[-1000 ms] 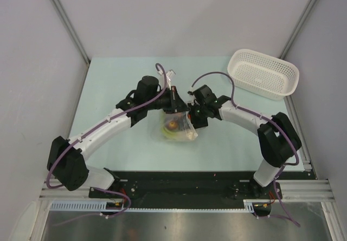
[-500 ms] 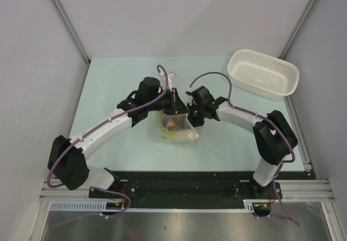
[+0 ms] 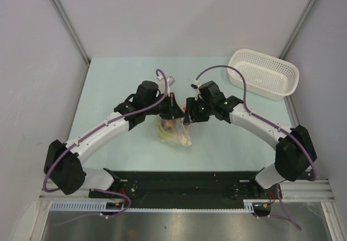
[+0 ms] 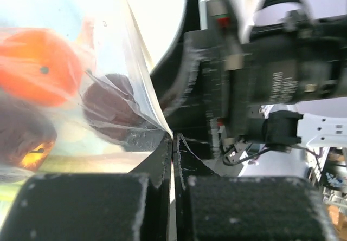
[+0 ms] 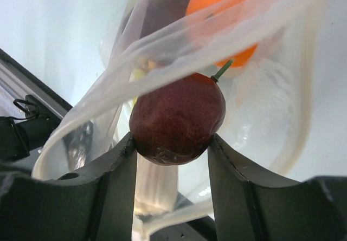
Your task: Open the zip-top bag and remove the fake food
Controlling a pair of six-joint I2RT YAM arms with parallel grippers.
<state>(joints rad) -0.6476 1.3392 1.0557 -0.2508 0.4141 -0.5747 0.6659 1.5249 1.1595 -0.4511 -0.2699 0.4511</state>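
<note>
where the two arms meet over the middle of the table (image 3: 108, 84), i see the bag (image 3: 173, 130) just below both grippers, toy pieces showing through it. my left gripper (image 3: 174, 106) is clamped tight on the bag's edge — on its wrist view the fingers are pressed together with clear film pinched in the seam, and an orange ball (image 4: 38, 67) sits inside the plastic just beside them. my right gripper (image 3: 188, 112) stands about half-wide, a finger touching each side of a dark red lump (image 5: 176, 122) with a green stem. bag film drapes across the lump's top — i can't tell whether the grip is through the plastic or bare. the white basket (image 3: 264, 73) sits well apart at the far right corner
</note>
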